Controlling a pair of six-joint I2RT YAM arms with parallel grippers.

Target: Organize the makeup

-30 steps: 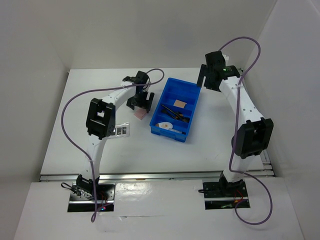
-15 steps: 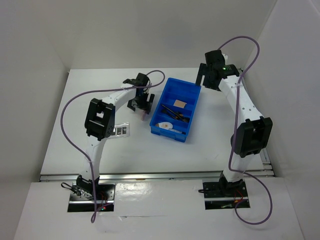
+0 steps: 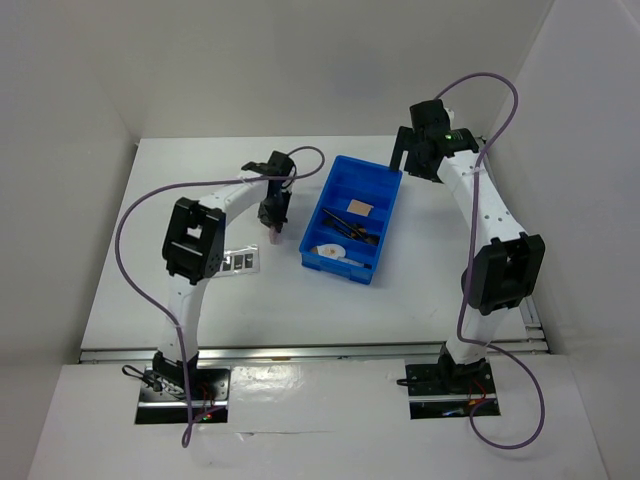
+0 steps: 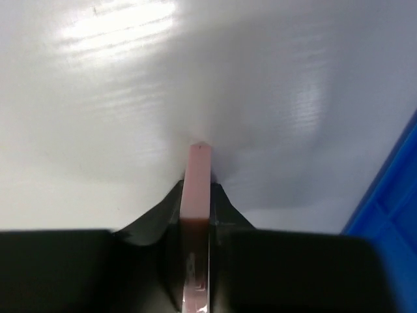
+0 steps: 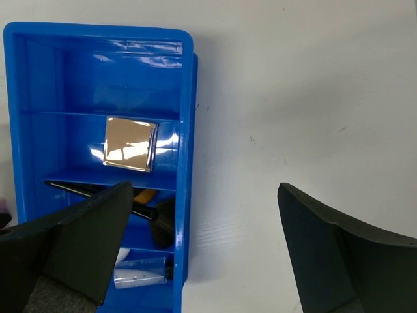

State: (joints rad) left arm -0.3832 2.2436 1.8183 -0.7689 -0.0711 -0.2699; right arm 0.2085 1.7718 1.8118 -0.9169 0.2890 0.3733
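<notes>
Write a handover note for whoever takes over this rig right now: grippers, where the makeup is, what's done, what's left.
Left gripper: shut on a thin pink piece, held edge-on, low over the table left of the blue bin.
Right gripper: open, holding nothing, hovering by the bin's right side.
Done: tan pad, black brushes, white compact and silver tube are in the bin.
Left: put the pink piece in the bin; the palette strip lies on the table.

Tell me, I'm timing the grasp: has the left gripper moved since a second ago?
Yes. The left gripper turned and drew slightly leftward from the blue bin's left wall, shutting on the pink pad.
</notes>
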